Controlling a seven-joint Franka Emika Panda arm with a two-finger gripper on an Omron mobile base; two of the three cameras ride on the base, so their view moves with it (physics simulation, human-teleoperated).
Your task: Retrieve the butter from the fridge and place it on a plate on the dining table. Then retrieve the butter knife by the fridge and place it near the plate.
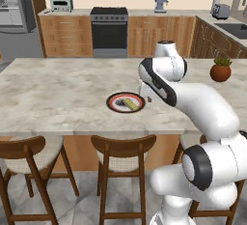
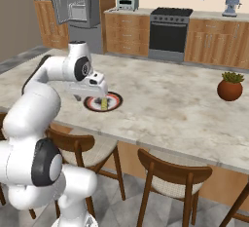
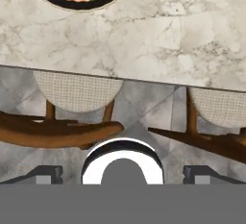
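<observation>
The gripper [image 3: 123, 172] is seen released, jaws spread wide and nothing held, over the near edge of the dining table [image 1: 58, 89]. Just beyond it the butter [image 1: 129, 104] is already laid on the plate [image 1: 116, 104], so that half is judged done. Farther back, the fridge [image 2: 75, 7] is seen open; the butter knife is yet to be fetched.

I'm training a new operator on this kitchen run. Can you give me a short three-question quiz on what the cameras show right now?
1. True or false: the butter lies on the plate.
2. The gripper is: A) shut on the butter, B) open and holding nothing, C) shut on a knife.
3. What stands on the dining table far from the plate, toward the sink side?

Key: 1 true. 2 B. 3 the potted plant.
</observation>
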